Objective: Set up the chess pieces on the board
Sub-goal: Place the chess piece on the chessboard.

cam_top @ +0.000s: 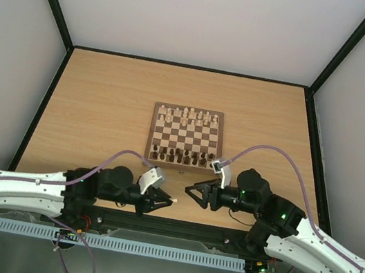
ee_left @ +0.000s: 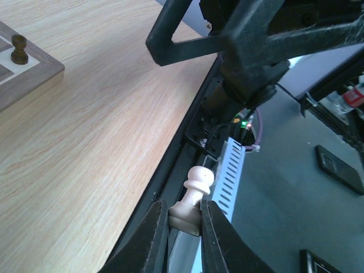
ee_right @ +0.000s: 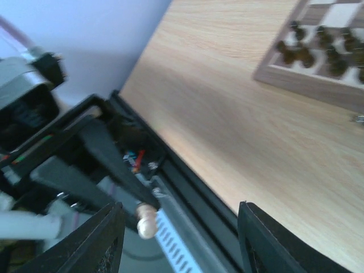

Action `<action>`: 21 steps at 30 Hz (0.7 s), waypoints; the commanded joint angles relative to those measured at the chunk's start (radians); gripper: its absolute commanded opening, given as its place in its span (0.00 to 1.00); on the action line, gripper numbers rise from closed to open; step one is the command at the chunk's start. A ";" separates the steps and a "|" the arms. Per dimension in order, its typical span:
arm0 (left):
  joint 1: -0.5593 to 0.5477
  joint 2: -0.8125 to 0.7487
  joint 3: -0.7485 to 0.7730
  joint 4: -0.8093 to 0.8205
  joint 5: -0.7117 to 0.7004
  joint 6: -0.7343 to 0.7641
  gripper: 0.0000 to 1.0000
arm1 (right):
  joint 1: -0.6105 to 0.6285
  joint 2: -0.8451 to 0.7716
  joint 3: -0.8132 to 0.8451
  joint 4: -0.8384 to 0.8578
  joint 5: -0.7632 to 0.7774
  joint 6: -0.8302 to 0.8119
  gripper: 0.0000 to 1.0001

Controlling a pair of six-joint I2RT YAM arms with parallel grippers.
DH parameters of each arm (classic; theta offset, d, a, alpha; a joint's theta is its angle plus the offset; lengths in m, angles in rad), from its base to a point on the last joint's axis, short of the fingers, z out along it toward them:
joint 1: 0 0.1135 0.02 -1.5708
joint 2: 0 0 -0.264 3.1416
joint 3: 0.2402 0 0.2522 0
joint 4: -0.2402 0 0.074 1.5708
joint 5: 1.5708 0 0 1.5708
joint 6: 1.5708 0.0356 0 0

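The board lies mid-table, with pale chess pieces on its far rows and dark ones on the near rows. My left gripper hovers at the table's front edge, shut on the base of a pale pawn that sticks out past the fingertips. My right gripper faces it from the right, open, with nothing between its fingers. The right wrist view shows the same pawn just ahead of my open right gripper. A board corner carries a dark pawn.
A black frame rail and a perforated grey cable channel run along the table's front edge, below both grippers. Black posts and pale walls enclose the table. A dark phone-like object lies on the floor off the edge.
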 commanded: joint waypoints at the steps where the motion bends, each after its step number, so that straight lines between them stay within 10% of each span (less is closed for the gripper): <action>1: 0.045 -0.111 -0.050 0.021 0.123 -0.028 0.09 | 0.006 0.025 -0.011 0.131 -0.195 0.042 0.55; 21: 0.059 -0.182 -0.082 0.022 0.161 -0.029 0.09 | 0.008 0.217 -0.024 0.288 -0.431 0.094 0.33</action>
